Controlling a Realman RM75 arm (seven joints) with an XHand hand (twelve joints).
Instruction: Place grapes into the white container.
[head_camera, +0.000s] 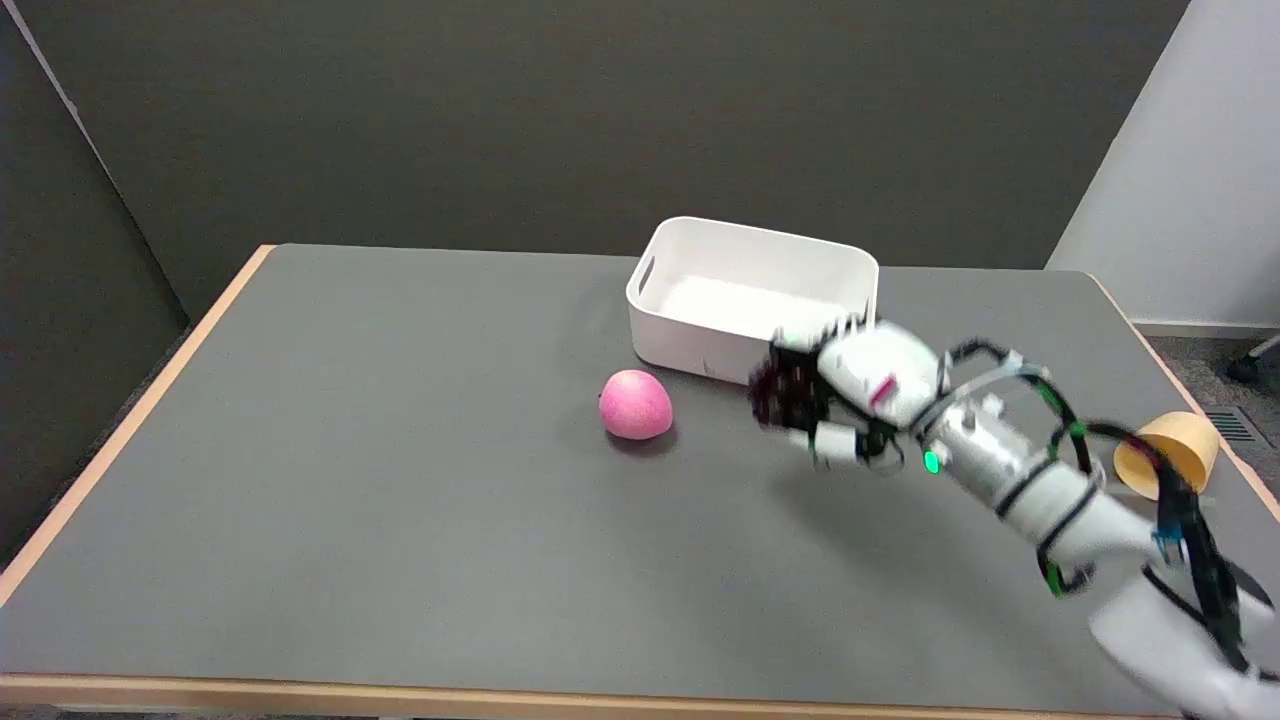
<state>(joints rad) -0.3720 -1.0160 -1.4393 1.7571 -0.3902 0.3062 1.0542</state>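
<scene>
The right hand (835, 395), blurred, curls its fingers around a dark bunch of grapes (778, 390) just before the white rectangular plastic container (750, 300) near the grey table's (400, 500) far edge.

You are working in what looks like a lab or test room, not a home: a plain grey table (400, 480) with a pale wood edge stands against dark, bare partition walls (600, 110), with a white wall (1190, 170) meeting them past the far right corner. Beyond the table's right edge you can see grey carpet and a floor vent (1232, 425), all of it undecorated.
</scene>
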